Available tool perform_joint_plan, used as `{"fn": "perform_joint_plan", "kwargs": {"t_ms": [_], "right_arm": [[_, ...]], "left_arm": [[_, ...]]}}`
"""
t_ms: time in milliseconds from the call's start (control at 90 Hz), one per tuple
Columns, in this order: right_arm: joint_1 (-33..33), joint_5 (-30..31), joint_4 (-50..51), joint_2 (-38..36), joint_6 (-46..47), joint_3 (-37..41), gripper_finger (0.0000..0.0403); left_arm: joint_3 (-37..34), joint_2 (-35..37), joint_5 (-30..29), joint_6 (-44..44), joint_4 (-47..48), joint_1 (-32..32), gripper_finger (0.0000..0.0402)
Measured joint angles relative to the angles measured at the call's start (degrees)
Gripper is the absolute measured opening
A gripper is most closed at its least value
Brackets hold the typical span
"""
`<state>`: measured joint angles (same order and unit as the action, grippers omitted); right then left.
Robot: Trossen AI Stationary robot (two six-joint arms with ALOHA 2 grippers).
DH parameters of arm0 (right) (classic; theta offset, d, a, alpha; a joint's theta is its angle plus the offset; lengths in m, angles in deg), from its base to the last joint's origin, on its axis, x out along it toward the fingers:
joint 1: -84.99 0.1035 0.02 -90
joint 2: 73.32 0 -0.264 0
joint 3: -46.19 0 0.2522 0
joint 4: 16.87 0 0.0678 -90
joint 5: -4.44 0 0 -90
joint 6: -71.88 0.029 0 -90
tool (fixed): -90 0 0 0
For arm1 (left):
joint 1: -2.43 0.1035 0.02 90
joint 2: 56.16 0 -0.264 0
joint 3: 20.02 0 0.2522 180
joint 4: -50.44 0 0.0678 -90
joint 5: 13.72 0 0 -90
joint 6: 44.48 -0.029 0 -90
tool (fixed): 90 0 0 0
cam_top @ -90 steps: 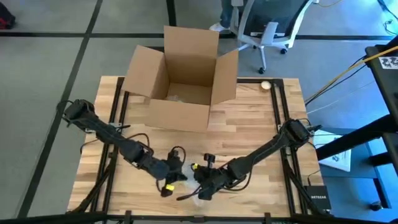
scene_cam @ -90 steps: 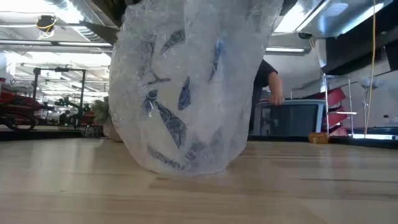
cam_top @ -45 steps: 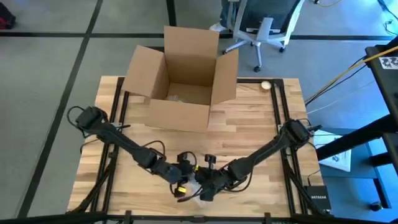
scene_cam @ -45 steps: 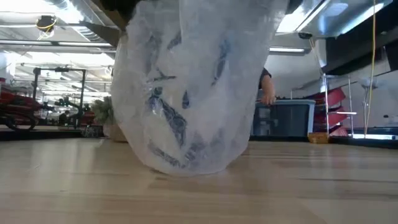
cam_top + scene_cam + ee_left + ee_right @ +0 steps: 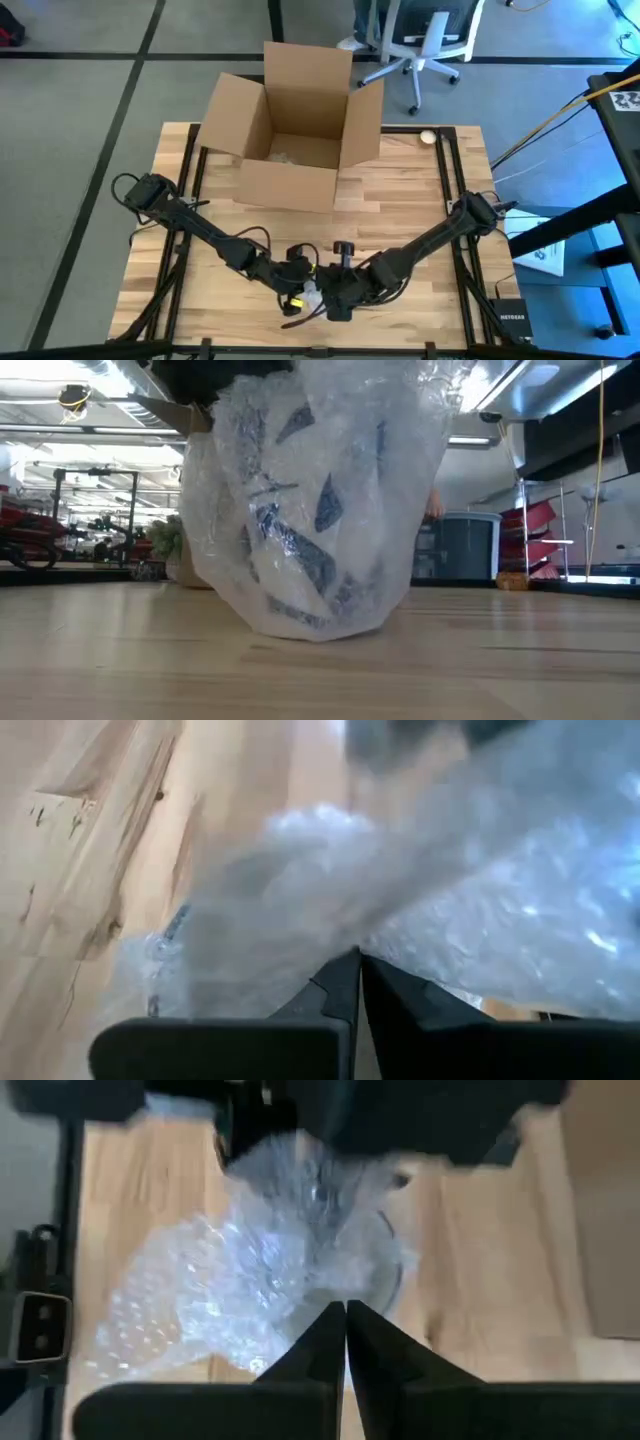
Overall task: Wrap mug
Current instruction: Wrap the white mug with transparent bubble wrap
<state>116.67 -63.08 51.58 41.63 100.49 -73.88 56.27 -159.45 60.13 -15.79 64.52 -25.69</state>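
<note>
Mug [image 5: 310, 530] in slippery wrap [image 5: 200, 1305]: fragile; best held low. Left gripper [image 5: 358, 970] and right gripper [image 5: 346, 1320] pinching wrap in front of box [image 5: 290, 125].

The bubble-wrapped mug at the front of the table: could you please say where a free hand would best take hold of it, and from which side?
Grip the gathered bubble wrap above the bubble-wrapped mug, coming down from overhead. The low view shows the bundle narrow at the table, while its slack widens upward. Both the left hand and right hand already meet there from either side.
</note>
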Motion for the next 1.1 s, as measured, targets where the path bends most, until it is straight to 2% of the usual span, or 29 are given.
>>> {"fn": "perform_joint_plan", "kwargs": {"t_ms": [89, 267, 544, 711, 844, 933, 1100], "right_arm": [[0.2, 1.4, -3.9, 0.0, -1.4, 0.0, 0.0], [-0.2, 0.4, -10.6, 2.6, -1.9, 4.7, 0.0], [-0.3, -1.3, -18.1, 3.8, 3.4, 13.4, 0.0], [-0.2, -2.5, -18.5, 4.1, 2.6, 12.8, 0.0], [-0.2, -2.7, -18.6, 4.2, 1.1, 12.1, 0.0], [-0.2, -2.6, -18.6, 4.3, 0.7, 11.9, 0.0], [-0.3, -2.2, -18.7, 4.3, 0.6, 11.9, 0.0]], "left_arm": [[0.0, 0.0, 0.0, 0.0, 0.1, 0.0, 0.0], [-0.2, 1.0, 0.2, 0.0, 0.7, 0.0, 0.0], [-0.4, 4.5, 1.1, -0.1, 2.0, -1.1, 0.0], [-0.3, 9.0, 1.8, 0.9, 2.7, -1.9, 0.0], [-0.3, 11.2, -3.5, -0.6, 1.5, -2.6, 0.0], [-0.2, 11.0, -6.0, -2.9, 1.9, -2.5, 0.0], [-0.2, 6.4, -3.3, -2.8, 2.6, -0.9, 0.0]]}}
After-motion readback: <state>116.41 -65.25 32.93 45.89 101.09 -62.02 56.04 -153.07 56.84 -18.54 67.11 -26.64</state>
